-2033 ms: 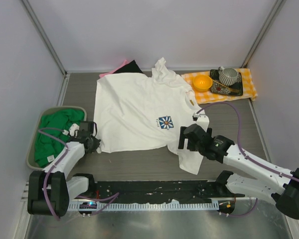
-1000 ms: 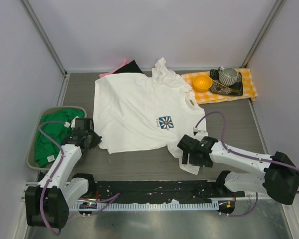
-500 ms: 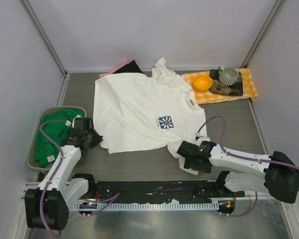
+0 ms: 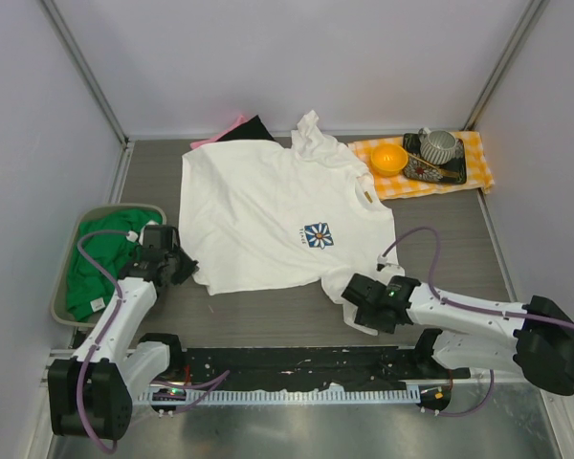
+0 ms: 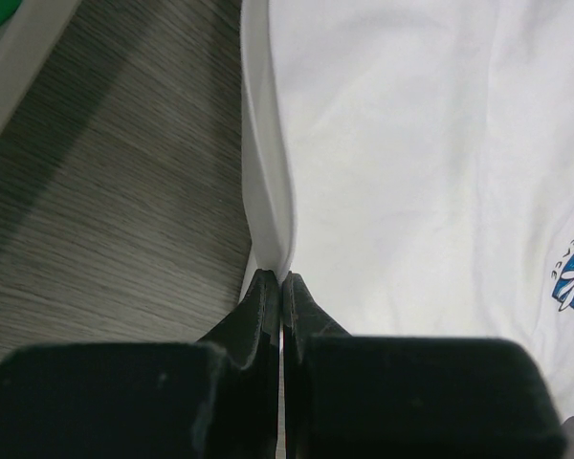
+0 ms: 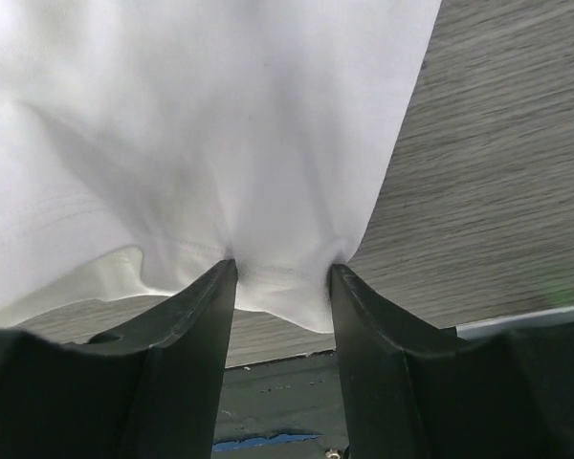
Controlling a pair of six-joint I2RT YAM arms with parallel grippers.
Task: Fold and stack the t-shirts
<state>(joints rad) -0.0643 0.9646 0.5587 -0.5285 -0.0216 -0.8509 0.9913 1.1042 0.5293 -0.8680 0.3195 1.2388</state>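
Note:
The white t-shirt (image 4: pixel 268 210) with a blue daisy print lies spread flat mid-table. My left gripper (image 4: pixel 177 266) is shut on its left hem corner; in the left wrist view the white t-shirt (image 5: pixel 411 172) runs as a fold into the closed left gripper (image 5: pixel 282 279). My right gripper (image 4: pixel 364 304) sits at the shirt's near right corner. In the right wrist view the white t-shirt (image 6: pixel 220 115) bunches between the half-open right gripper (image 6: pixel 282 268), touching both fingers. A green t-shirt (image 4: pixel 100 258) fills a bin. Black (image 4: pixel 249 129) and pink (image 4: pixel 220 134) t-shirts lie at the back.
The grey bin (image 4: pixel 62 287) stands at the left edge. At the back right an orange-and-white checked cloth (image 4: pixel 474 172) carries an orange bowl (image 4: pixel 388 158) and a cup (image 4: pixel 438 145) on a dark tray. The black base rail (image 4: pixel 287 363) runs along the near edge.
My right gripper has dropped toward the near edge onto the shirt's right corner, and its jaws have narrowed around the cloth. The left gripper has risen a little and keeps its hold.

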